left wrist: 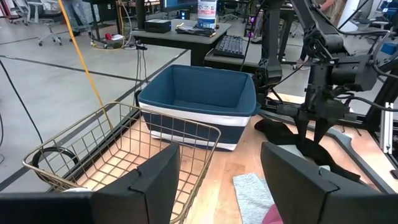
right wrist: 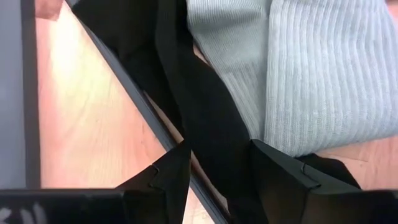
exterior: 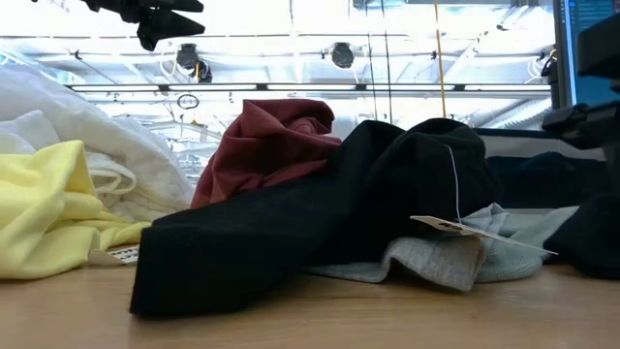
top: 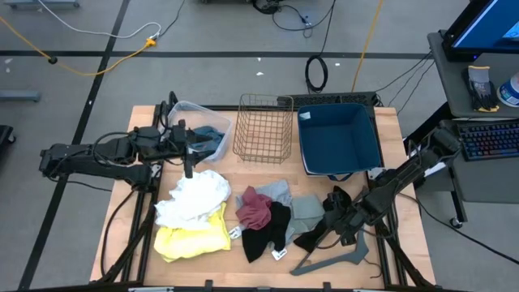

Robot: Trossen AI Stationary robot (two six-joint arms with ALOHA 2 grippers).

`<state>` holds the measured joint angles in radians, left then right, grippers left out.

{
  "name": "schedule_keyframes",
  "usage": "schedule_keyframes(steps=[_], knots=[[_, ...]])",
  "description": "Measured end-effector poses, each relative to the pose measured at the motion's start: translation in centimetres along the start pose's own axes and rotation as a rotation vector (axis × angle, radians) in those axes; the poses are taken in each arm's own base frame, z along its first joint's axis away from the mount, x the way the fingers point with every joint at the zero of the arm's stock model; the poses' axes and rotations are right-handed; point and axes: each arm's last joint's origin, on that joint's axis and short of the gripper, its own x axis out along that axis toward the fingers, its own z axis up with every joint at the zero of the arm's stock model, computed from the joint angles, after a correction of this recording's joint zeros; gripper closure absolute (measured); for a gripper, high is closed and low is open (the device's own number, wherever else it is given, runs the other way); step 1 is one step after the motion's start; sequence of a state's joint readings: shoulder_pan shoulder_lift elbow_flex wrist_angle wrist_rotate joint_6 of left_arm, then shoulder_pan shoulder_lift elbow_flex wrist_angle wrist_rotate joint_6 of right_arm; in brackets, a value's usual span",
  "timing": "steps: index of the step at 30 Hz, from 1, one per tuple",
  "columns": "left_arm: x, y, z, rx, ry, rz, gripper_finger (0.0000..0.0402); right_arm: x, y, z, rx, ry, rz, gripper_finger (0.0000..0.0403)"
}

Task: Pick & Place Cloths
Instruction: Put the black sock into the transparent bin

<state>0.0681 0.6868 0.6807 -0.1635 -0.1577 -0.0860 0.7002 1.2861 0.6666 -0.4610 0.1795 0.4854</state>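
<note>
While the right gripper (right wrist: 214, 168) straddles a limp black fabric strip (right wrist: 208, 118) beside the ribbed light grey cloth (right wrist: 323, 68), fingers apart, nothing clamped | soft, light, slippery: pinch a bunched fold | left gripper (left wrist: 221, 180) open near the wire basket (left wrist: 118, 162).

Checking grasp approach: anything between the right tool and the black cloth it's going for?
Nothing visible. The right tool is down on the black cloth, a strip of it between the open fingers. The grey hanger lies just beside it, touching the cloth's edge.
</note>
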Motion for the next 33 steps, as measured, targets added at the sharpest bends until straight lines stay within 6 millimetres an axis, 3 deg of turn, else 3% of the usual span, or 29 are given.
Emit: schedule_keyframes(steps=[14, 24, 33], knots=[[0.0, 0.0, -0.2, 0.001, 0.025, 0.002, 0.0176, 0.1, 0.0, -0.1, 0.002, 0.01, -0.011, 0.0305], [0.0, 0.0, -0.3, 0.001, 0.026, 0.002, 0.0176, 0.1, -0.2, -0.4, 0.076, 0.042, -0.026, 0.0395], [0.0, 0.0, -0.2, -0.002, 0.022, 0.001, 0.0176, -1.3, 0.0, 0.2, 0.141, 0.009, 0.055, 0.0401]])
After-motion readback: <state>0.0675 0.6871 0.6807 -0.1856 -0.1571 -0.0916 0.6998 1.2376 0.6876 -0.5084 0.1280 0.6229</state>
